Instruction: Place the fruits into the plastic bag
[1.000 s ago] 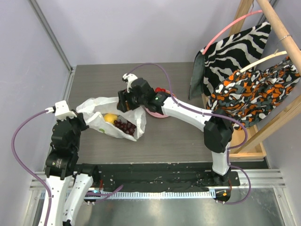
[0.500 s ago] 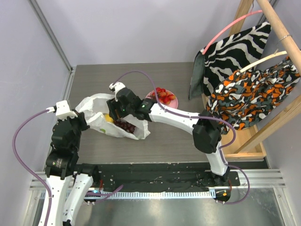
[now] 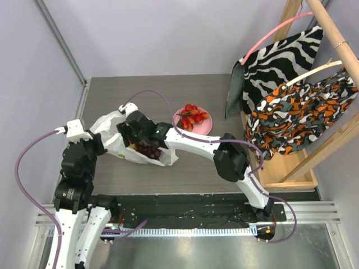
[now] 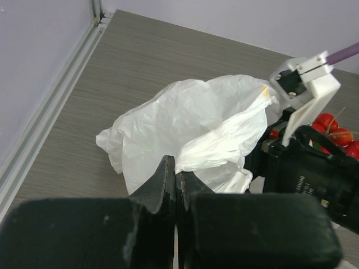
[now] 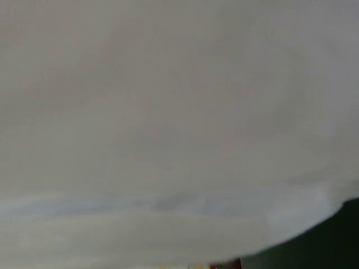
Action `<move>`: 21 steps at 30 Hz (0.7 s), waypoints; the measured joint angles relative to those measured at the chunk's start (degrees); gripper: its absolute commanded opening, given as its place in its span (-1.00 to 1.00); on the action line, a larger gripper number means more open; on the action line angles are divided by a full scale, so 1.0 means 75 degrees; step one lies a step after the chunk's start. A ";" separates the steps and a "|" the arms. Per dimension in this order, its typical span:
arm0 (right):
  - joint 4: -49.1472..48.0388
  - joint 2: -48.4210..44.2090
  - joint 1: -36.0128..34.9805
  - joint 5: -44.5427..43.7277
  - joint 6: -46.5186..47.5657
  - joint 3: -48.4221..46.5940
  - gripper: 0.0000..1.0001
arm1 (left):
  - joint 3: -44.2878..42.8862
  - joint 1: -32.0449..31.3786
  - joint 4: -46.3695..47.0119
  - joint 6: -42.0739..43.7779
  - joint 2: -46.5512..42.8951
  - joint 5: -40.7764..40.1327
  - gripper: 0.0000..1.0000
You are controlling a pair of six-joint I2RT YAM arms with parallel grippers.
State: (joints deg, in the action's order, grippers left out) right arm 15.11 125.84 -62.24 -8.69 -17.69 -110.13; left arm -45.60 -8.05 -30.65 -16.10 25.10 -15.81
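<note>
Nearest the bases, at about nine o'clock on the table [image 3: 112, 89], the left tool [image 4: 175, 169] is pressed fully closed on what looks like a fold of the plastic bag [image 4: 168, 120]. The pinch props the bag's mouth open toward the right arm.

The right tool [image 3: 132, 139] reaches into that mouth from three o'clock. Its fingers are uncovered, seen from above, but its own camera gives only a pale blur. How wide it stands, and whether it carries anything, cannot be told.

A dark grape bunch [image 3: 149, 150] lies inside the bag, just beside this tool at its five o'clock. Farther off, at about two o'clock from the bag and apart from it, the red fruits [image 3: 190, 116] wait on the pink plate [image 3: 205, 128].

The step in hand looks like a delivery inside the bag. To do it well:
- The left pinch should hold high and steady.
- Any release should come low and well past the rim.
- The right tool should back out along its line of entry, so the fingers neither snag the film nor roll the grapes out.
</note>
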 measured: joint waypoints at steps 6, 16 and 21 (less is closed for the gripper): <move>0.0026 0.0705 -0.0003 -0.0029 -0.0009 -0.0647 0.28 | 0.0000 0.0000 0.0000 0.0000 0.0000 0.0000 -1.00; 0.0058 0.0775 -0.0003 0.0012 0.0055 -0.0688 0.78 | 0.0000 0.0000 0.0000 0.0000 0.0000 0.0003 -1.00; 0.0055 0.0772 -0.0003 0.0096 0.0058 -0.0688 0.82 | 0.0000 0.0000 0.0000 0.0000 0.0000 0.0003 -0.99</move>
State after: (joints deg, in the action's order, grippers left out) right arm 15.53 131.63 -62.26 -7.97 -17.26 -115.28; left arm -45.60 -8.05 -30.65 -16.10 25.10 -15.79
